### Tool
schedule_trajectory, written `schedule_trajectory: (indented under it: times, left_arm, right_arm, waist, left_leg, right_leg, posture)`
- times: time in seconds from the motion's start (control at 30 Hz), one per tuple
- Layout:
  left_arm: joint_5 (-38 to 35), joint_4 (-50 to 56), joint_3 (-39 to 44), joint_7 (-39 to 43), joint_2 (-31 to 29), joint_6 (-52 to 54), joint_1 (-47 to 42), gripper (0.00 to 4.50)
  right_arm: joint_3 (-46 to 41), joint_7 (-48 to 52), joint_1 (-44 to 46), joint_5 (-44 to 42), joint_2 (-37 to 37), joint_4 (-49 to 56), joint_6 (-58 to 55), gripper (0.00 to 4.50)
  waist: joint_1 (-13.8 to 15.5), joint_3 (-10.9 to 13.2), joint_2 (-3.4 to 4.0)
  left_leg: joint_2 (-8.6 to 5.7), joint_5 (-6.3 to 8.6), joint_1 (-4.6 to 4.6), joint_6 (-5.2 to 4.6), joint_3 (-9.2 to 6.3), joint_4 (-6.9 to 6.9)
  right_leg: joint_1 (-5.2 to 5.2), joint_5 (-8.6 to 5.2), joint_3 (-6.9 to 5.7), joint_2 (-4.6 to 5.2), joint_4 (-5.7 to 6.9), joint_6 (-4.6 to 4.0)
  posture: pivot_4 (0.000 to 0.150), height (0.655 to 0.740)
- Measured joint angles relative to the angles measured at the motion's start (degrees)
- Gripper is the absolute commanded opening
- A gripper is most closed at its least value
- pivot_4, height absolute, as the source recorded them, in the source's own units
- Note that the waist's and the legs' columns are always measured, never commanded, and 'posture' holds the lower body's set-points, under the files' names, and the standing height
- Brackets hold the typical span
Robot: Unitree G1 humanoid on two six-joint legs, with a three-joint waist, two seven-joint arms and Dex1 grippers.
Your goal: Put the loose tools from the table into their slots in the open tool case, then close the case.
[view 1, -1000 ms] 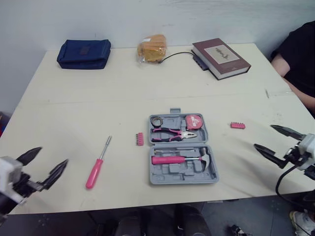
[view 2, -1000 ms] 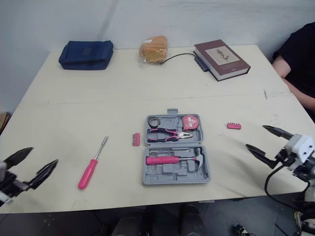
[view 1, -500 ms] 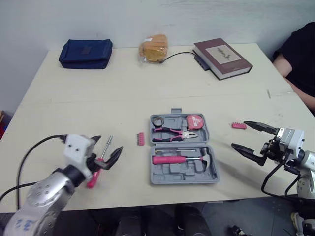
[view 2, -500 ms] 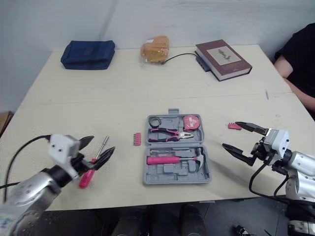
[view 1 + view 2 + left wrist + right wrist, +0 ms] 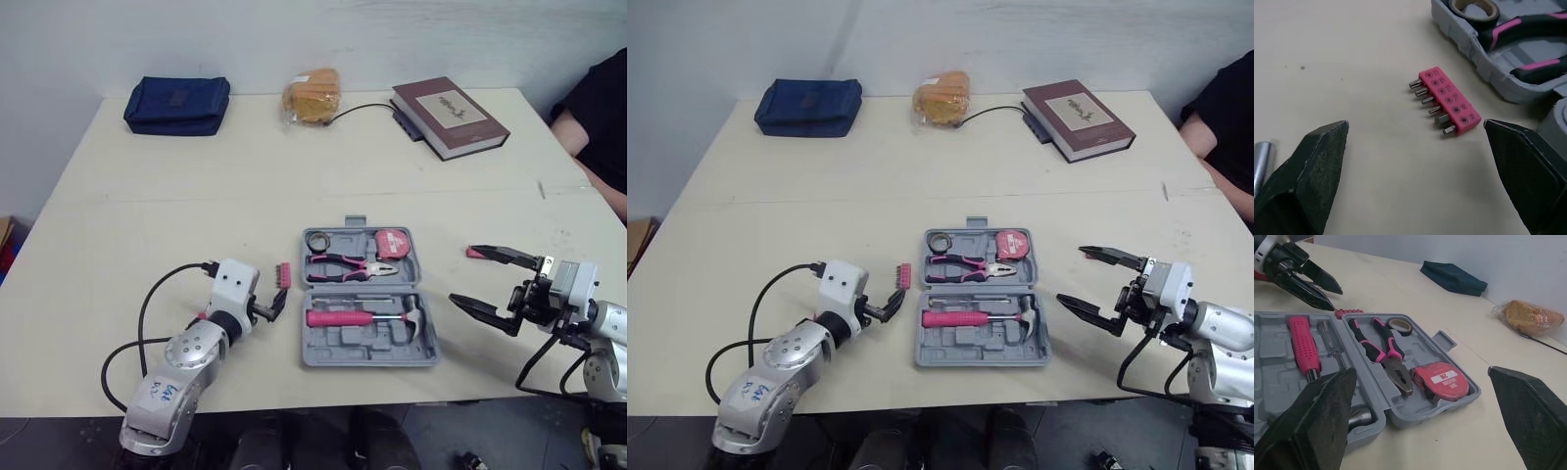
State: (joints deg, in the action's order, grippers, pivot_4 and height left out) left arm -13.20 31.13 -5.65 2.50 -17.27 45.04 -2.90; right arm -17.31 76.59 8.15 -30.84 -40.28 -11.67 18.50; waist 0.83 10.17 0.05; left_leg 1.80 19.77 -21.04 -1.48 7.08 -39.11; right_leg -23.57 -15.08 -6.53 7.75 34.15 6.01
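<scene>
First pickup in hand: the left end effector (image 5: 270, 304), open, aims at the pink bit holder (image 5: 1449, 100) on the desk (image 5: 147, 215) beside the tool case (image 5: 364, 338). Next, likely advance and close. The right end effector (image 5: 1071, 276) hovers open.

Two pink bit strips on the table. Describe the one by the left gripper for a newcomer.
Start at the open grey tool case in the middle of the table. Just off its left edge, level with the pliers, lies a pink strip holding a row of metal bits, in front of the open left gripper. Its twin lies right of the case.
</scene>
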Motion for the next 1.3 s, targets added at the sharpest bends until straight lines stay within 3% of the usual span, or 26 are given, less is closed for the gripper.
schedule_trajectory:
  times: [0.77,0.87,1.07,1.1,1.3]
  left_arm:
    - [8.85,-10.89,-4.25,-1.36,8.54,-4.66,-5.65,4.47]
    - [9.43,-9.66,-3.68,-2.34,9.56,-4.28,-4.23,3.72]
    - [9.71,-8.69,-2.65,-2.66,9.95,-4.2,-2.79,0.91]
    - [9.76,-8.7,-2.63,-2.62,9.97,-4.2,-2.83,0.64]
    - [9.96,-8.9,-2.1,-1.66,9.49,-5.22,-2.55,0.64]
  right_arm:
    - [0.83,-2.59,0.28,-0.08,0.44,3.8,-2.67,4.5]
    - [1.19,-3.4,0.37,-0.07,0.44,5.09,-3.49,4.5]
    - [1.2,-4.94,0.39,-0.07,0.43,6.92,-5.05,4.5]
    - [1.2,-5.0,0.45,-0.07,0.43,7.04,-5.12,4.5]
    - [1.21,-5.56,0.7,-0.05,0.43,7.09,-6.07,4.5]
  waist:
    - [0.62,-0.03,0.03]
    - [0.61,-0.03,0.04]
    - [0.57,-0.07,0.1]
    - [0.6,-0.07,0.1]
    - [0.59,-0.07,0.1]
  left_leg:
    - [-0.03,-0.06,0.08,-0.05,-0.01,-0.03]
    - [-0.01,-0.05,0.07,-0.05,-0.02,-0.03]
    - [-0.01,-0.04,0.09,-0.05,-0.01,-0.03]
    - [-0.01,-0.04,0.09,-0.05,-0.01,-0.03]
    - [-0.01,-0.04,0.08,-0.05,-0.01,-0.03]
  right_leg:
    - [0.07,0.03,-0.07,0.04,0.08,0.0]
    - [0.06,0.02,-0.08,0.04,0.07,0.0]
    - [0.07,0.02,-0.08,0.05,0.07,0.0]
    - [0.07,0.02,-0.08,0.05,0.07,-0.01]
    - [0.06,0.02,-0.08,0.06,0.07,-0.01]
  posture:
    - [0.15,0.74]
    - [0.15,0.74]
    - [0.15,0.74]
    - [0.15,0.74]
    - [0.15,0.74]
